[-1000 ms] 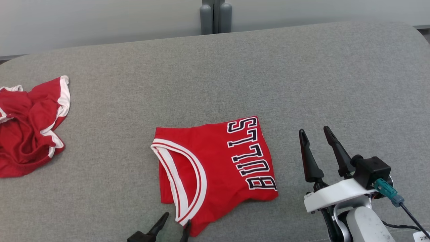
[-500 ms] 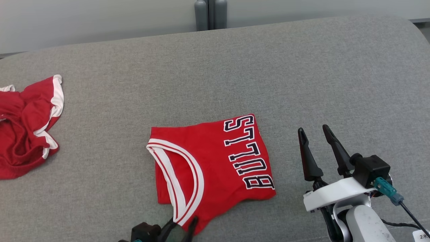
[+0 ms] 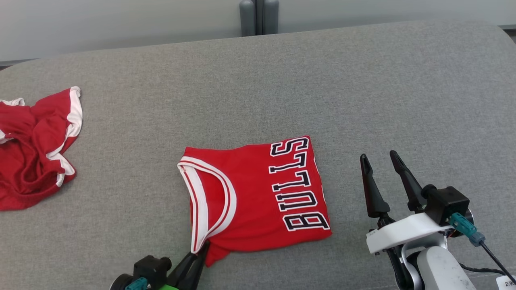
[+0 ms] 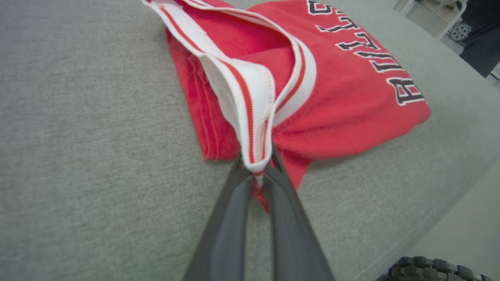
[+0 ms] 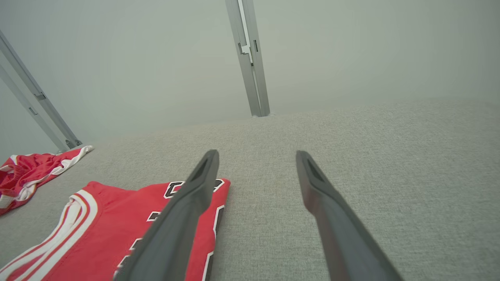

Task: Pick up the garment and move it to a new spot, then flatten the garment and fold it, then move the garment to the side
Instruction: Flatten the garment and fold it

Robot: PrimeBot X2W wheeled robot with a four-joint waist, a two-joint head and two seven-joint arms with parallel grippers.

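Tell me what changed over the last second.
The left pincer closed on the near white-trimmed corner of the folded jersey, bunching that corner slightly. The right pincer stayed open beside it, and the crumpled red garment at the left stayed put.

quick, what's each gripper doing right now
Left gripper: shut on the white-trimmed edge of the folded red jersey.
Right gripper: open, holding nothing.

Bright even light, faint soft shadows, wrist views stretched at edges, background possibly defocused
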